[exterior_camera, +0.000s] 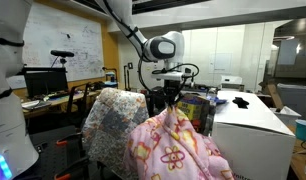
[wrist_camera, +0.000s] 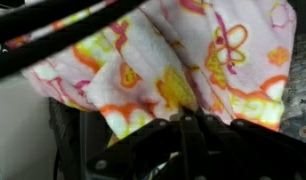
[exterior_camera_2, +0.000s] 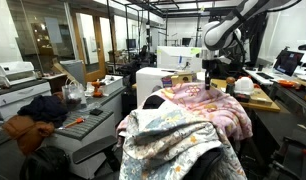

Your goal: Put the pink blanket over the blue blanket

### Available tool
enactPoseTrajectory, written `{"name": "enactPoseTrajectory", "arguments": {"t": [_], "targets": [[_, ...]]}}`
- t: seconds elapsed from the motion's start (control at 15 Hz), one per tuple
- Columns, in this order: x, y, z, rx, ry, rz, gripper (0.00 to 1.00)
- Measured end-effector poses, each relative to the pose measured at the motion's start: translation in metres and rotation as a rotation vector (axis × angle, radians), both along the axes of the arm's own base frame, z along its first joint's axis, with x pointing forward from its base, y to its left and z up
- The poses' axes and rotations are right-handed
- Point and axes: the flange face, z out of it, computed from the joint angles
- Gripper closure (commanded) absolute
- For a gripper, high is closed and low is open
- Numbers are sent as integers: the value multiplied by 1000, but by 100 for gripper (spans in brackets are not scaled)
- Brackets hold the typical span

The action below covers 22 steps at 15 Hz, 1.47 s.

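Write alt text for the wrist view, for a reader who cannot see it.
Shut jaws at the bottom of the frame pinch a fold of the pink blanket. Its pink fleece, patterned with yellow and darker pink flowers, fills most of the view above them.

Bright, even indoor light; wrist view is blurred.

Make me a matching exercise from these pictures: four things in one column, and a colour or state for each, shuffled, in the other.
Things:
1. pink blanket
2. blue blanket
3. gripper
4. cabinet

Descriptions:
A. plain white
B. pinched shut on fabric
C. speckled, lying draped
D. flower-patterned, lifted into a peak

Pairs: 1-D, 2-C, 3-B, 4-A
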Motion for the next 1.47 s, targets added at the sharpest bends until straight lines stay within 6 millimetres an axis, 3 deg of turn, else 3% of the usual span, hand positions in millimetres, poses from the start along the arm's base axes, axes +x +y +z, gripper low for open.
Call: {"name": "enactPoseTrajectory", "arguments": {"t": [0.47, 1.07, 1.47], "targets": [[-2, 26, 70, 3, -46, -34, 99], [-9, 58, 116, 17, -64, -80, 99], [-9, 80, 159, 21, -85, -147, 99]]}}
